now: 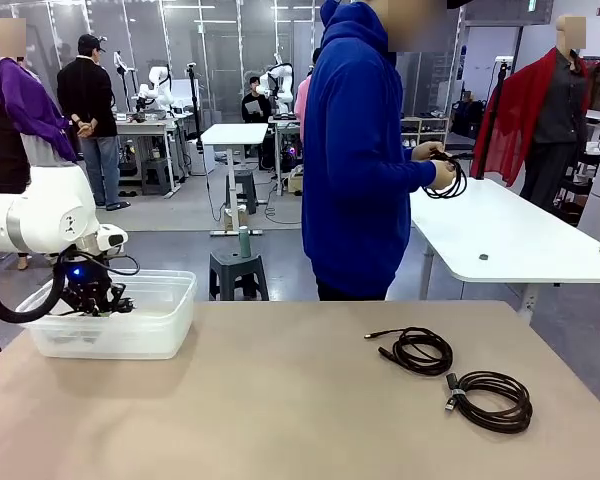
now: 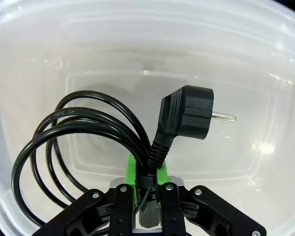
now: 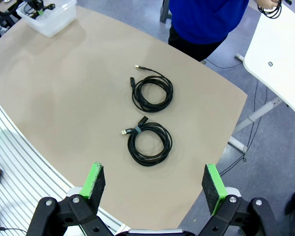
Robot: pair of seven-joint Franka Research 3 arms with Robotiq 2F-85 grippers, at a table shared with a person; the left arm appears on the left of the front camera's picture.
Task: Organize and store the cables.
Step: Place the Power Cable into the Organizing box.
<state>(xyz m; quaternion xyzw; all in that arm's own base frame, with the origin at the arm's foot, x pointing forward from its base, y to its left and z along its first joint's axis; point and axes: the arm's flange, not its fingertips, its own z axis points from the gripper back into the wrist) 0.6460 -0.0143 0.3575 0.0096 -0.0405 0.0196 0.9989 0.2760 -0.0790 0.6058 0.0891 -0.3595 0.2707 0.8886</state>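
Observation:
My left gripper (image 2: 146, 184) is shut on a coiled black power cable (image 2: 83, 128) with a round two-pin plug (image 2: 189, 115), held inside the clear plastic bin (image 2: 265, 73). In the front view that gripper (image 1: 92, 298) hangs in the bin (image 1: 165, 330) at the table's left. Two more coiled cables lie on the table's right side: one (image 1: 417, 350) nearer the middle, the other (image 1: 491, 399) closer to the edge. From high above, my right gripper (image 3: 154, 184) is open over those same coils (image 3: 152, 92) (image 3: 148, 143). A person in a blue hoodie (image 1: 355, 150) holds another coil (image 1: 446, 178).
The tan table (image 1: 280, 420) has wide bare room between the bin and the two coils. A white table (image 1: 510, 235) stands behind at the right, and a grey stool (image 1: 238, 270) stands on the floor beyond the far edge.

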